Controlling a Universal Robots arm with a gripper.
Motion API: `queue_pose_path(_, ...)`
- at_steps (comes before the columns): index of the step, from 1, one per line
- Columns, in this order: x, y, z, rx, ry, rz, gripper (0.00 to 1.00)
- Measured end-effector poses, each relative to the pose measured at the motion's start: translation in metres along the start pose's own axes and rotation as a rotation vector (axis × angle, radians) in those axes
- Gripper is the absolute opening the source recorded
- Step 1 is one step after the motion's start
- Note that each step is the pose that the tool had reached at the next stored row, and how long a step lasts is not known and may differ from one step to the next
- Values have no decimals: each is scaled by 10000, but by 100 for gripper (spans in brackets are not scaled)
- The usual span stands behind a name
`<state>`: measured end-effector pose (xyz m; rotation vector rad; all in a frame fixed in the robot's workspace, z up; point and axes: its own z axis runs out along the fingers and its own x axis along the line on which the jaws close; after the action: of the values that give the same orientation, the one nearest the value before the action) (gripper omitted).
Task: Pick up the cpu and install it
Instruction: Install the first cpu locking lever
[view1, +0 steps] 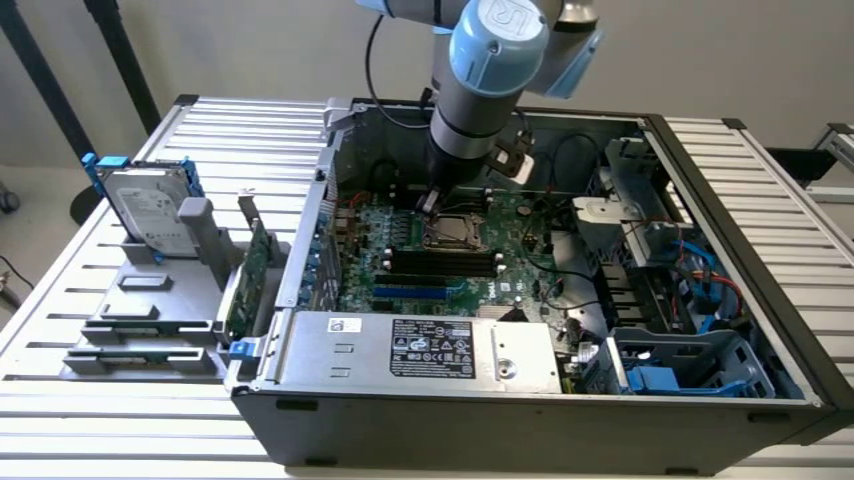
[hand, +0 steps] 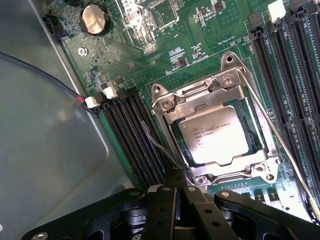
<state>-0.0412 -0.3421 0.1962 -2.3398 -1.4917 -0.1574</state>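
Cpu (hand: 217, 135) lies flat inside socket frame (hand: 235, 82) mid-motherboard (hand: 200, 40), apparently seated. Tool (hand: 174, 187) hovers near frame's corner, fingers pressed together, gripping nothing.

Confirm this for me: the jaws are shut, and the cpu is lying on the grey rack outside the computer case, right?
One part is wrong. The cpu is not on the rack. It lies inside the metal socket frame on the green motherboard, within the case, as the wrist view shows. The rest holds: the gripper has its jaws shut, close beside the socket frame.
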Motion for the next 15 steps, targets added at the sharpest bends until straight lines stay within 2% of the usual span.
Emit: queue_pose_path(15, 35, 42, 2, 160, -65, 121, 11)
